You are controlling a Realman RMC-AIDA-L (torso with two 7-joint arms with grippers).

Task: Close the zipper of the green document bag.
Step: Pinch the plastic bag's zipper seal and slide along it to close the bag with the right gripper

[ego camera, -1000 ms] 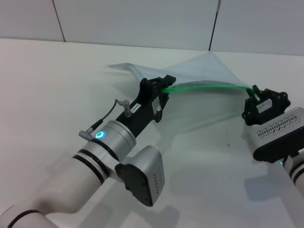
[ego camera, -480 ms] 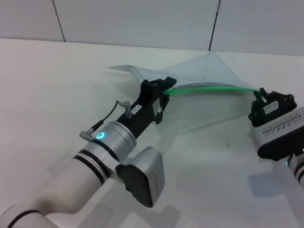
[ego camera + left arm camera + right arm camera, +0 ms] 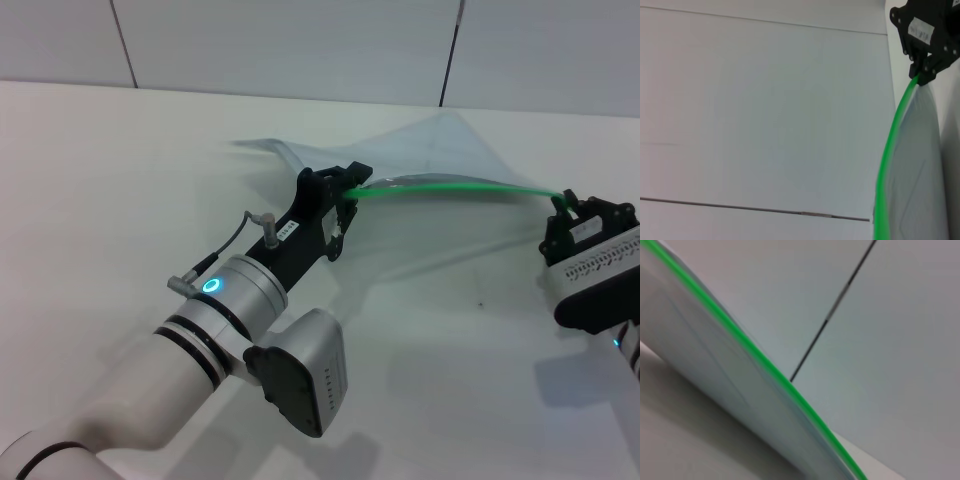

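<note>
You see the right gripper [image 3: 568,203] has moved further right, pinching the zipper [image 3: 450,186]. The left gripper [image 3: 352,187] clamps the other end, holding the bag [image 3: 420,150] above the table [image 3: 100,170], with free room around.

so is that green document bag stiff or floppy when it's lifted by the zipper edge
Probably floppy: the green document bag drapes in folds below the zipper stretched between left gripper and right gripper. Likely light, since the thin strip only bows gently. Looks like smooth plastic, possibly slippery.

The green document bag [image 3: 420,150] is translucent, smooth plastic; its zipper [image 3: 450,186] glossy green plastic; table [image 3: 120,180] matt white.
</note>
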